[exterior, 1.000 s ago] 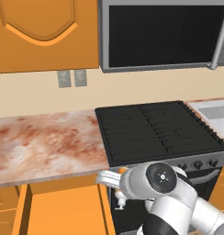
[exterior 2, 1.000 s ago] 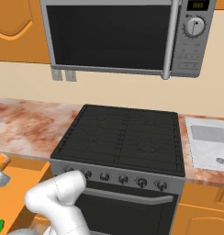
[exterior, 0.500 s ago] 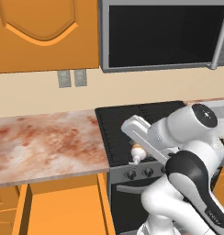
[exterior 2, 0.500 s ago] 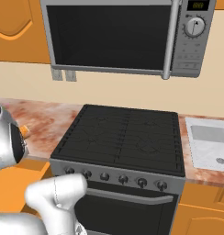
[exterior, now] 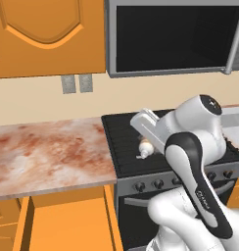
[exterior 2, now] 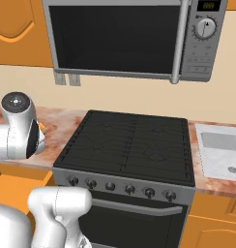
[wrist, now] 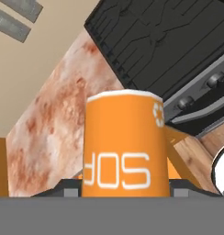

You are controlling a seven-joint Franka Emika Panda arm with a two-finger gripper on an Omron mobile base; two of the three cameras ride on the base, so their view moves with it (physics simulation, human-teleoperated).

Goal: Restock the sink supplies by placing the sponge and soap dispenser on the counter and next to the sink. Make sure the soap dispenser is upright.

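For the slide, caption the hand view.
Tool shut on the orange soap dispenser, carried above marbled counter and black stovetop.

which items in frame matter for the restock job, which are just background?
Job:
- soap dispenser, clamped in the tool, carried above the stovetop's left edge
- counter
- sink, right of the stovetop

Background:
- black stovetop
- microwave
- wall outlets
- upper cabinet
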